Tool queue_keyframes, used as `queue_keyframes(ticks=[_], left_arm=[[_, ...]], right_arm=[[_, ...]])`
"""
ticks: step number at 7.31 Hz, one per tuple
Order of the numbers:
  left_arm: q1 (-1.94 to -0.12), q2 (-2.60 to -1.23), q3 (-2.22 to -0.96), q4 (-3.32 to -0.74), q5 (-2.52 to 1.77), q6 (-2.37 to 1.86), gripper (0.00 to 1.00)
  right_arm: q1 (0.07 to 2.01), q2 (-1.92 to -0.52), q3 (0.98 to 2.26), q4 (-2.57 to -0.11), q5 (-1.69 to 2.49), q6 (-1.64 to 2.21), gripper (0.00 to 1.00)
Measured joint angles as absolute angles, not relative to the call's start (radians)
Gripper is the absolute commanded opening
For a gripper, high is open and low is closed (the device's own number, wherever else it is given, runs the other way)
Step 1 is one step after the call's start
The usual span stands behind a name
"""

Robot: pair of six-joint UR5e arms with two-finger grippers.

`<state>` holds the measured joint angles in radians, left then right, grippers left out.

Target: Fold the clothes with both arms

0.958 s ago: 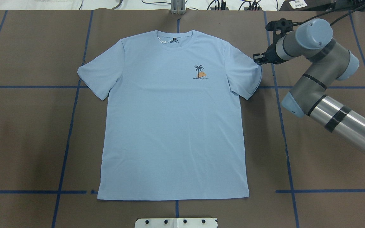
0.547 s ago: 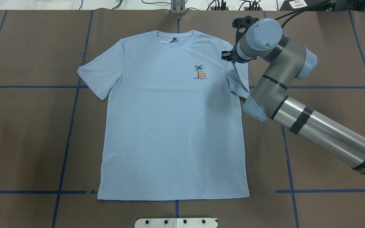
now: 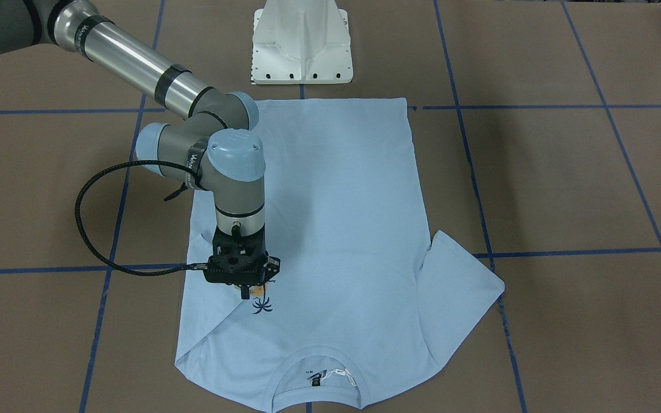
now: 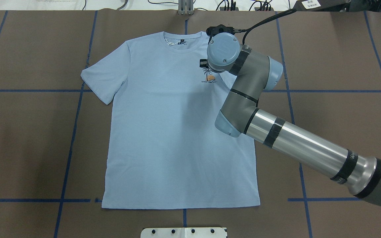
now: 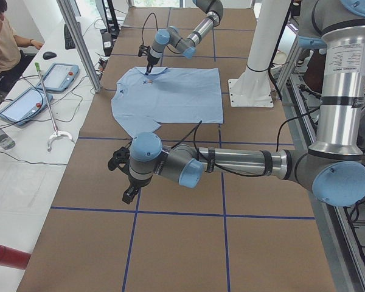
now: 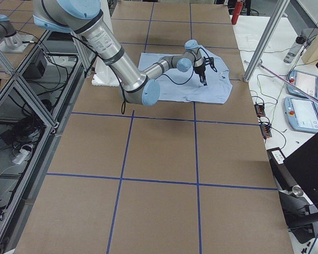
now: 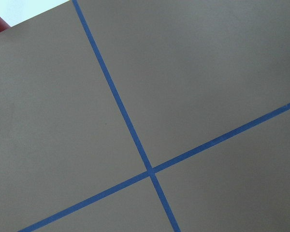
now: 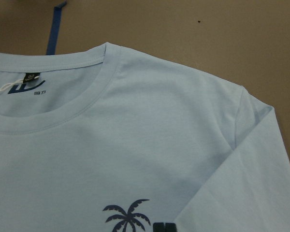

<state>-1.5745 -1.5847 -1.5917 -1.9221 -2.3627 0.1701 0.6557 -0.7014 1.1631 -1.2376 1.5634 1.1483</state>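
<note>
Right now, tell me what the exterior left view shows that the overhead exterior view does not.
Only exterior left: the left arm, its left gripper hanging above bare table well away from the T-shirt, plus a seated person and tablets on a side table. Only overhead: the neck label inside the collar. Both: the T-shirt spread on the table, and the right arm reaching over its chest with the right gripper by the palm logo.

Right pincer [image 3: 244, 293] jaws hidden beneath wrist, palm logo [image 3: 262, 306] half covered, left pincer [image 5: 128, 195] too small
</note>
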Motion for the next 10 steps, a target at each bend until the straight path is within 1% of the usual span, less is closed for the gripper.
queue_keyframes(ticks=[1, 4, 6, 8, 10], left_arm=[[-1.574, -1.585, -1.592, -1.922, -2.363, 0.17, 1.0], [-1.573, -1.589, -1.597, -1.925, -2.362, 0.166, 1.0], [-1.565, -1.602, -1.605, -1.975, -2.36, 0.161, 1.0], [-1.48, -1.652, -1.585, -2.016, -2.357, 0.048, 1.0], [-1.37, -1.735, -1.566, -2.024, -2.353, -0.221, 1.0]], right_arm=[[0.65, -0.696, 1.157, -1.238, 1.557, 1.15, 0.99], [0.647, -0.653, 1.131, -1.243, 1.574, 1.154, 1.0], [0.68, -0.611, 1.133, -1.297, 1.672, 1.141, 1.0], [0.748, -0.604, 1.149, -1.37, 1.799, 1.051, 1.0], [0.848, -0.644, 1.188, -1.413, 1.928, 0.889, 1.0]])
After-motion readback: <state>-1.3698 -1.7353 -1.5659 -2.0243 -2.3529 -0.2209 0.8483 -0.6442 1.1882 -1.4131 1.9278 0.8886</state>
